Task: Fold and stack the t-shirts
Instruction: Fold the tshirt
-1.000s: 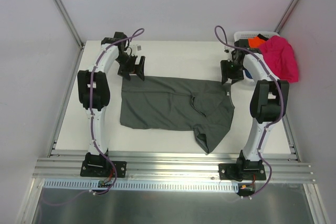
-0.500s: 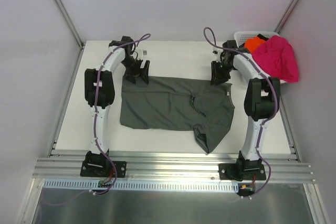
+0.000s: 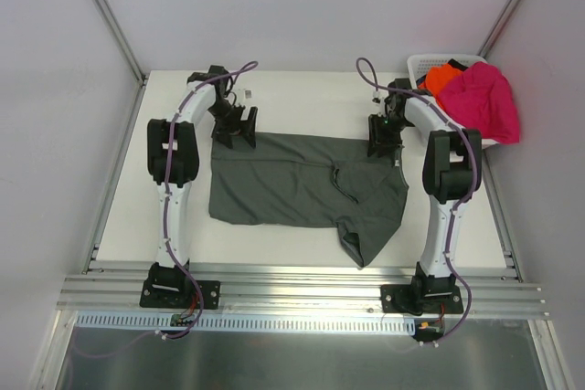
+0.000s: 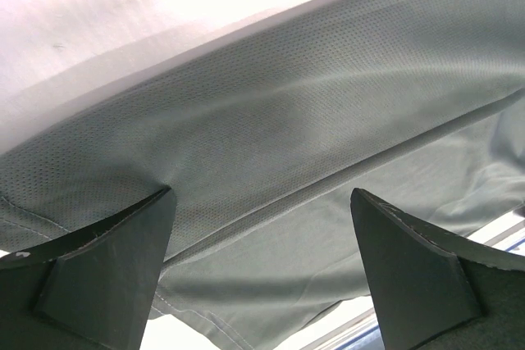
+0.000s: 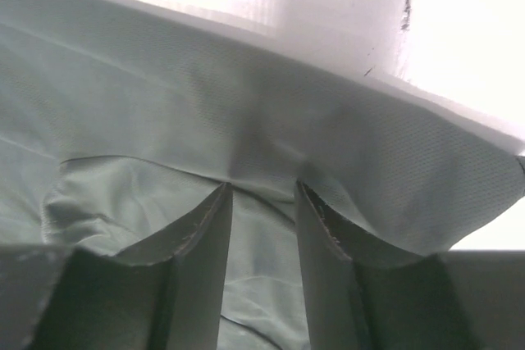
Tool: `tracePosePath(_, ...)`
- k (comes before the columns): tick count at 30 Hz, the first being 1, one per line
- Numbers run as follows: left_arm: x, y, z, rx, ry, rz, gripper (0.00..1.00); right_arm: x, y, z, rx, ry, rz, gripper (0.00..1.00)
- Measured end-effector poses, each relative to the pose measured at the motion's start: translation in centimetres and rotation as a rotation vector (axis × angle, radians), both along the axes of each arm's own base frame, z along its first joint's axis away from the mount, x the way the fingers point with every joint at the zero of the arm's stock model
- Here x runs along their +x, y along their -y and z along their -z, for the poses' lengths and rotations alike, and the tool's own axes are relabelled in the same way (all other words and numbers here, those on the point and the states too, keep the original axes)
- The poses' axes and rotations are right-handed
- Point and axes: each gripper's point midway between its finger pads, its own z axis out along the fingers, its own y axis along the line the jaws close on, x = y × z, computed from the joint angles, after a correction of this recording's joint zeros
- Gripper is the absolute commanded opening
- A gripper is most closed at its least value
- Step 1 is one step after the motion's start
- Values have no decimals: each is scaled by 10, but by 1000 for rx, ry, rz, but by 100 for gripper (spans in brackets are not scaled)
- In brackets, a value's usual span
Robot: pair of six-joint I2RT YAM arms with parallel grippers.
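Note:
The large dark grey-green t-shirt (image 3: 302,184) lies spread flat on the white table, with one sleeve hanging toward the near edge. My left gripper (image 3: 236,130) is down at its far left corner, jaws wide open. In the left wrist view (image 4: 261,193) the shirt's folded far edge (image 4: 271,104) runs beyond the fingertips. My right gripper (image 3: 384,139) is at the far right edge, and in the right wrist view (image 5: 262,186) its jaws stand narrowly apart, with the shirt beneath the tips. A magenta-pink t-shirt (image 3: 484,102) and an orange t-shirt (image 3: 445,73) sit in the basket.
The white lattice basket (image 3: 419,63) stands at the far right corner, just behind the right arm. Metal frame posts rise at both far corners, and an aluminium rail (image 3: 292,285) runs along the near edge.
Both grippers have moved down onto the dark shirt's far edge. The right one came left, away from the basket. The shirt has not shifted.

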Motion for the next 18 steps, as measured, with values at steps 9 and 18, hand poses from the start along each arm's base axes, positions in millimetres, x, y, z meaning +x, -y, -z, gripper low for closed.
tracePosePath(9,18,-8,0,-5,22,-33,92,18,0,10,-10,2,9,60)
tracePosePath(18,33,-12,-1,-10,53,-46,93,51,-1,9,-18,67,12,64)
